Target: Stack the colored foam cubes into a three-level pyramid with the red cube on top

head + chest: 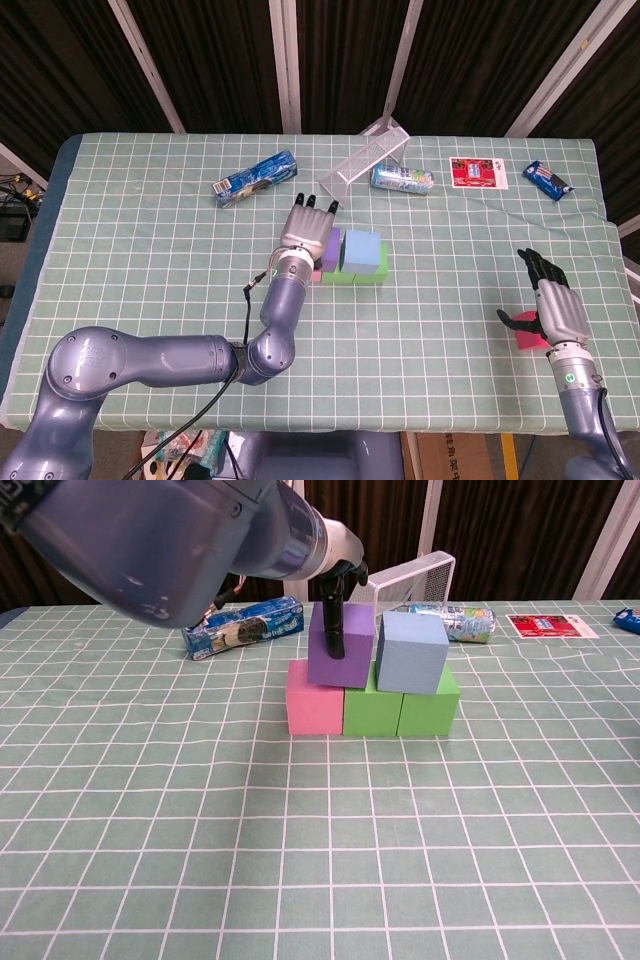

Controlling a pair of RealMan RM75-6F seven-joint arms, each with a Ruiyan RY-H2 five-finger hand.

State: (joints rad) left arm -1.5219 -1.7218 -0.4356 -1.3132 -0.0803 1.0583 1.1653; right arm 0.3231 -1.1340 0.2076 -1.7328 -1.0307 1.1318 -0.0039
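The bottom row holds a pink cube (314,710) and two green cubes (372,710) (430,712) side by side. On the green pair sits a light blue cube (411,652) (362,250). My left hand (308,225) grips the purple cube (340,648) from above, one dark finger (334,630) running down its front face; the cube sits over the pink-green seam, nearly touching the blue one. The red cube (524,333) lies near the front right edge of the table. My right hand (558,305) is beside it with fingers straight and thumb spread over it.
At the back lie a blue snack packet (254,178), a tilted wire rack (365,155), a lying can (402,180), a red-and-white card (477,172) and a small blue packet (548,179). The green checked tablecloth (150,260) covers the table.
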